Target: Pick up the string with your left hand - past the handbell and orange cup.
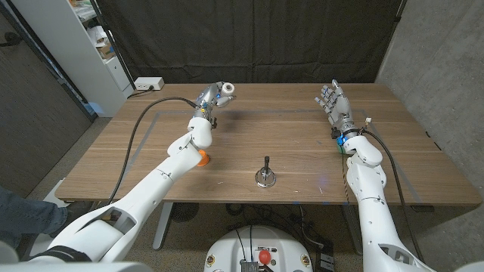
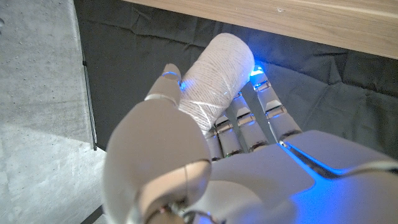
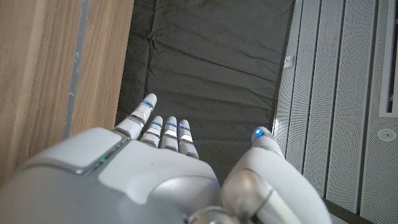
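My left hand (image 1: 210,97) hangs above the far part of the table and grips a white spool of string (image 1: 226,90). In the left wrist view the spool of string (image 2: 217,78) sits wrapped in the fingers (image 2: 249,118) of that hand. An orange cup (image 1: 203,157) peeks out from under my left forearm near the front left. A small metal handbell (image 1: 265,174) with a dark handle stands at the front middle. My right hand (image 1: 336,102) is raised over the far right of the table, fingers apart and holding nothing; the right wrist view shows its fingers (image 3: 163,130) spread.
The wooden table (image 1: 302,151) has a thin taped rectangle on its top. A white power strip (image 1: 148,85) lies at the far left corner. A black curtain hangs behind the table, and a white shelf unit (image 1: 91,45) stands at the left.
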`<action>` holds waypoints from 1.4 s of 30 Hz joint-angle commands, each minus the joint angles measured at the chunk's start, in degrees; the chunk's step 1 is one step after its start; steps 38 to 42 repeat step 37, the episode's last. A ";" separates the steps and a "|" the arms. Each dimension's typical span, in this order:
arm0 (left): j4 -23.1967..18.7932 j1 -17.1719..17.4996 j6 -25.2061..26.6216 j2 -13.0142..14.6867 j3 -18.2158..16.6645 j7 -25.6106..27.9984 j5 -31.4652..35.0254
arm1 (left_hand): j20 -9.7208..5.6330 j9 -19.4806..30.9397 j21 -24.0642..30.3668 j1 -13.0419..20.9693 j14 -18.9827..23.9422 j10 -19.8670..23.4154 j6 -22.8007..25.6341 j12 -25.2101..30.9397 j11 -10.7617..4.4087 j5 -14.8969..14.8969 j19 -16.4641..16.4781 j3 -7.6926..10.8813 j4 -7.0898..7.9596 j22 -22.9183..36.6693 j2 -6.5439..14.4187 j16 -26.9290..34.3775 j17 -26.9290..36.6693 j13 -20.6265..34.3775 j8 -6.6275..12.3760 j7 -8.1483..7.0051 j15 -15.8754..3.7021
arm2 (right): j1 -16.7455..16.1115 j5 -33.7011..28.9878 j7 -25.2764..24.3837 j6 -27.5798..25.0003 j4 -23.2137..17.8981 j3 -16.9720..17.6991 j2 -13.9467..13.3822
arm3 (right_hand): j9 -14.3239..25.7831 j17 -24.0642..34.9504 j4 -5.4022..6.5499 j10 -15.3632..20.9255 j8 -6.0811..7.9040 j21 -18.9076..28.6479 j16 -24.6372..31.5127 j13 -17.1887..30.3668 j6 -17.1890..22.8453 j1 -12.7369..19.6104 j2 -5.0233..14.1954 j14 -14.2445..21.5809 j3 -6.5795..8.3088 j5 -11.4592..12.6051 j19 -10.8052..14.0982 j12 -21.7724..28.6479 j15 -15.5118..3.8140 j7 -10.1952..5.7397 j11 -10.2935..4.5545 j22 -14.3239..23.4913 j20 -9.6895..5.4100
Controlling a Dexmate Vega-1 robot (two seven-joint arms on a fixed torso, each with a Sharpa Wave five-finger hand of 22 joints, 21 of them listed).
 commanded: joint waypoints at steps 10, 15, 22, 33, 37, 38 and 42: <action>-5.51 1.36 1.38 1.23 -2.21 -0.97 0.14 | -0.21 0.25 0.59 3.28 0.84 1.43 3.60 0.55 -0.48 0.60 0.47 0.56 0.01 0.31 3.43 0.33 0.33 0.41 0.27 -0.87 -1.78 | -0.91 -0.34 -0.70 -0.50 -1.82 -0.64 0.34 | 0.12 0.16 0.03 0.55 0.00 -0.46 -0.24 0.19 0.72 0.20 0.30 0.40 -0.36 0.37 0.85 0.05 0.22 0.00 0.04 0.15 0.07; -5.98 1.02 1.60 1.11 -2.76 -1.64 -0.56 | -0.26 0.25 0.68 3.35 1.09 1.64 3.88 0.58 -0.69 0.63 0.45 0.62 0.01 0.32 3.49 0.36 0.31 0.50 0.35 -0.91 -1.82 | -1.06 -0.83 -1.23 -0.63 -2.19 -0.77 0.35 | 0.12 0.16 0.03 0.59 0.02 -0.56 -0.25 0.19 0.78 0.19 0.33 0.40 -0.38 0.37 0.92 0.06 0.25 -0.04 0.10 0.15 0.07; -6.84 0.51 2.01 1.31 -2.75 -1.87 0.01 | -0.22 0.25 0.85 3.34 1.37 1.74 4.04 0.54 -0.59 0.67 0.52 0.69 0.11 0.32 3.63 0.39 0.32 0.65 0.37 -0.88 -1.76 | -1.02 -0.78 -1.40 -0.64 -2.27 -0.81 0.52 | 0.12 0.17 0.01 0.73 0.03 -0.75 -0.25 0.19 0.83 0.18 0.36 0.44 -0.44 0.37 1.01 0.10 0.24 -0.03 0.06 0.16 0.07; -7.81 0.96 2.78 1.29 -2.68 -2.26 0.15 | -0.24 0.25 1.05 3.54 1.43 1.81 4.23 0.46 -0.58 0.73 0.52 0.84 0.06 0.33 3.77 0.35 0.36 0.84 0.39 -0.94 -1.82 | -1.10 -0.64 -1.56 -0.05 -2.10 -0.78 0.77 | 0.12 0.17 -0.01 0.80 0.08 -0.94 -0.21 0.19 1.01 0.18 0.40 0.63 -0.52 0.38 1.32 0.11 0.12 -0.01 0.05 0.16 -0.05; -8.89 1.29 2.35 1.84 -3.01 -1.87 0.56 | -0.22 0.25 1.12 3.62 1.54 1.89 4.30 0.46 -0.64 0.76 0.55 0.92 0.04 0.34 3.83 0.33 0.34 0.89 0.41 -0.88 -1.79 | -1.22 -0.20 -1.56 0.01 -2.25 -0.64 0.98 | 0.12 0.16 -0.03 0.93 0.11 -1.05 -0.18 0.19 1.11 0.19 0.41 0.75 -0.56 0.38 1.44 0.14 0.11 0.00 0.07 0.16 -0.10; -8.89 1.29 2.35 1.84 -3.01 -1.87 0.56 | -0.22 0.25 1.12 3.62 1.54 1.89 4.30 0.46 -0.64 0.76 0.55 0.92 0.04 0.34 3.83 0.33 0.34 0.89 0.41 -0.88 -1.79 | -1.22 -0.20 -1.56 0.01 -2.25 -0.64 0.98 | 0.12 0.16 -0.03 0.93 0.11 -1.05 -0.18 0.19 1.11 0.19 0.41 0.75 -0.56 0.38 1.44 0.14 0.11 0.00 0.07 0.16 -0.10; -8.89 1.29 2.35 1.84 -3.01 -1.87 0.56 | -0.22 0.25 1.12 3.62 1.54 1.89 4.30 0.46 -0.64 0.76 0.55 0.92 0.04 0.34 3.83 0.33 0.34 0.89 0.41 -0.88 -1.79 | -1.22 -0.20 -1.56 0.01 -2.25 -0.64 0.98 | 0.12 0.16 -0.03 0.93 0.11 -1.05 -0.18 0.19 1.11 0.19 0.41 0.75 -0.56 0.38 1.44 0.14 0.11 0.00 0.07 0.16 -0.10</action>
